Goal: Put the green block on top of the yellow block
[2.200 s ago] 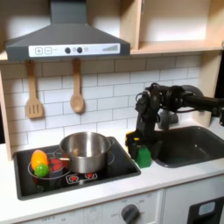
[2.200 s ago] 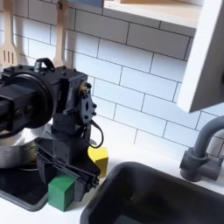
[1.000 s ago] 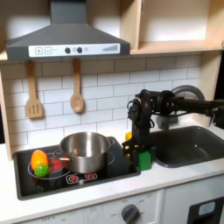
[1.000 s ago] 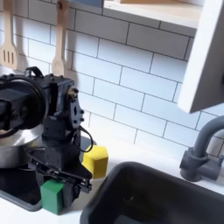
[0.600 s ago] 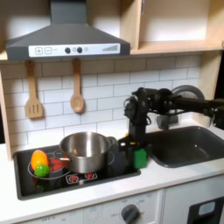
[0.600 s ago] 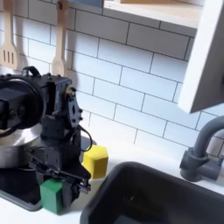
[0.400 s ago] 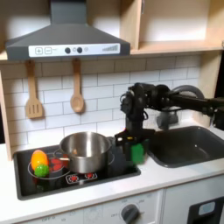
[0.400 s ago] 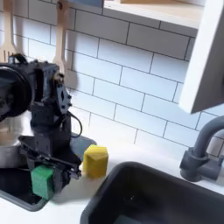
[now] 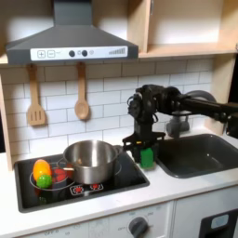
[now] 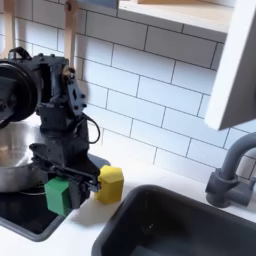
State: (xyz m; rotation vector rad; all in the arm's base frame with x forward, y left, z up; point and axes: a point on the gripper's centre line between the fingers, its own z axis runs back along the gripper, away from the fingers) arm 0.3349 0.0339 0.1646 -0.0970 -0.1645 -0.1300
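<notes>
1. The gripper (image 10: pixel 62 185) is clamping the green block (image 10: pixel 57 195) between its fingers, the block sitting low at the arm's tip in the second exterior view.
2. In the first exterior view the green block (image 9: pixel 146 155) is hanging in the gripper (image 9: pixel 142 149) at the right edge of the black stovetop (image 9: pixel 102 185), between the steel pot (image 9: pixel 90 160) and the sink (image 9: pixel 200 153).
3. The yellow block (image 10: pixel 110 184) is resting on the white counter (image 10: pixel 80 228), just beside the green block on the second exterior view's right; whether the two are touching cannot be told.
4. The green block is held at about the yellow block's level.
5. A rounded green toy food (image 9: pixel 42 173) and a yellow-orange one are lying on the stovetop at the first exterior view's left.
</notes>
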